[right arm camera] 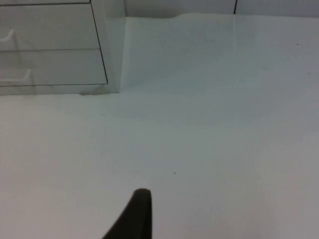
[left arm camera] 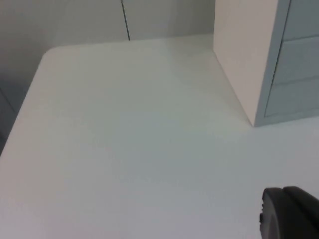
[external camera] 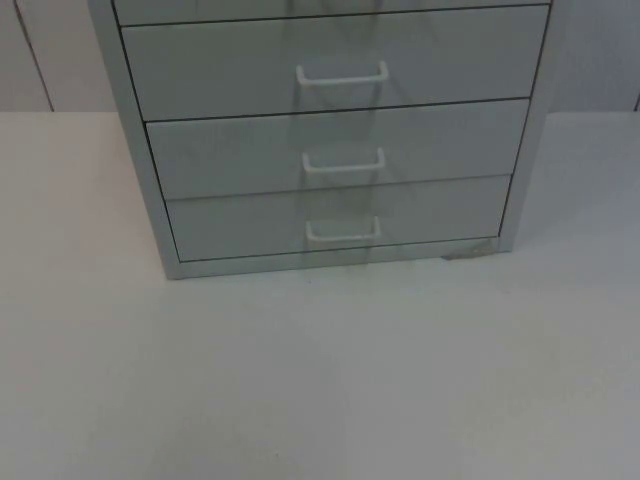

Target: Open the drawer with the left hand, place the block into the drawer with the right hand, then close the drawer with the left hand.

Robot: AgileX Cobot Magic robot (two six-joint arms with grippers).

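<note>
You have the left end effector (left arm camera: 289, 211) hanging over bare desk (external camera: 320, 380) off the left flank of the drawer cabinet (external camera: 335, 150); one black fingertip (left arm camera: 291, 209) is in its wrist view, and the gripper is closed. Judgement: it is moving there so its path to a handle stays open. On the cabinet front, count three full drawers, all shut flush, plus the lower edge of a fourth above them. Count three white bail handles, one per drawer, stacked in a column: upper handle (external camera: 341, 74), middle handle (external camera: 343, 162), lower handle (external camera: 342, 233). To the right of the cabinet, the right end effector (right arm camera: 134, 216) also hovers over bare desk, near the cabinet's right front corner; again one fingertip (right arm camera: 137, 209), grip state unknown. You cannot locate the block here. Judgement: task not begun; opening a drawer comes first.
</note>
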